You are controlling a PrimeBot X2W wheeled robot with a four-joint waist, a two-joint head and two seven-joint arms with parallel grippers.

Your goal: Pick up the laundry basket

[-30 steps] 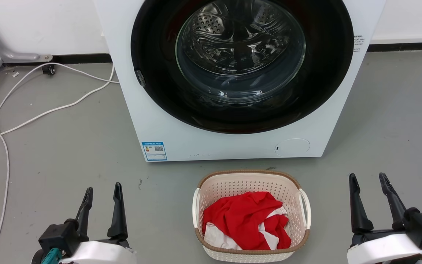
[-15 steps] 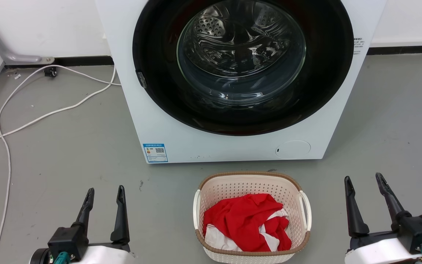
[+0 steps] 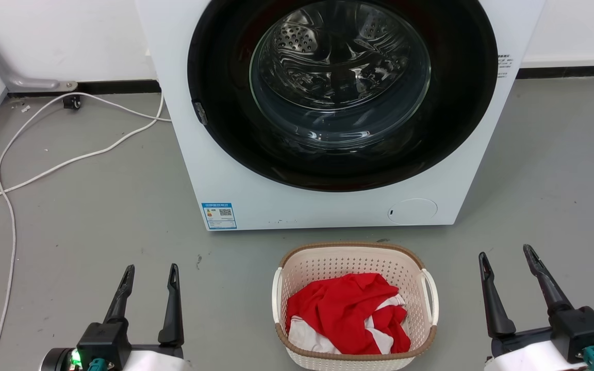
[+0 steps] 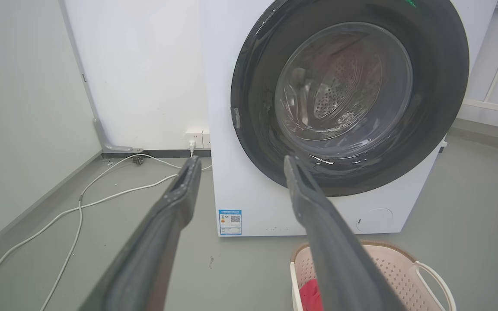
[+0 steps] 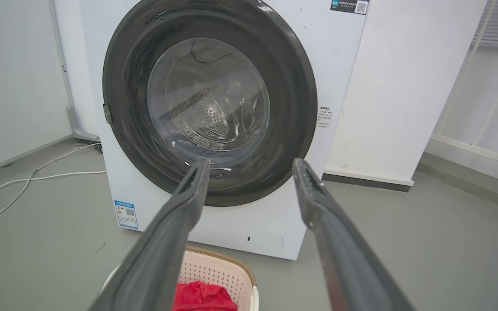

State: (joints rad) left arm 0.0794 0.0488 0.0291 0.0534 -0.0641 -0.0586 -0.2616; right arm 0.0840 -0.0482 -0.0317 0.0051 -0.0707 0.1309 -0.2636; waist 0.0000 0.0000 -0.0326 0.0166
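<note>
White metal washing machine (image 3: pixel 214 154) stands big at the back. Just in front, on the grey floor (image 3: pixel 96 206), sits the cream plastic laundry basket (image 3: pixel 348 263) with holes and a brown rim. It looks light and stiff. Soft red and white cloth (image 3: pixel 343 309) lies inside. Its thin white side handles (image 3: pixel 432 294) look best to grab. The left gripper (image 3: pixel 151 268) and right gripper (image 3: pixel 504 251) are spread wide, holding nothing.

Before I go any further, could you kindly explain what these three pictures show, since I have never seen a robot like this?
This is a two-armed robot on wheels. One picture comes from its head camera, looking down; the other two from a camera on each wrist, looking along that arm's two dark fingers. The left gripper and right gripper are open and hold nothing. Between them on the grey floor stands a laundry basket with red and white clothes, before a white washing machine.
</note>
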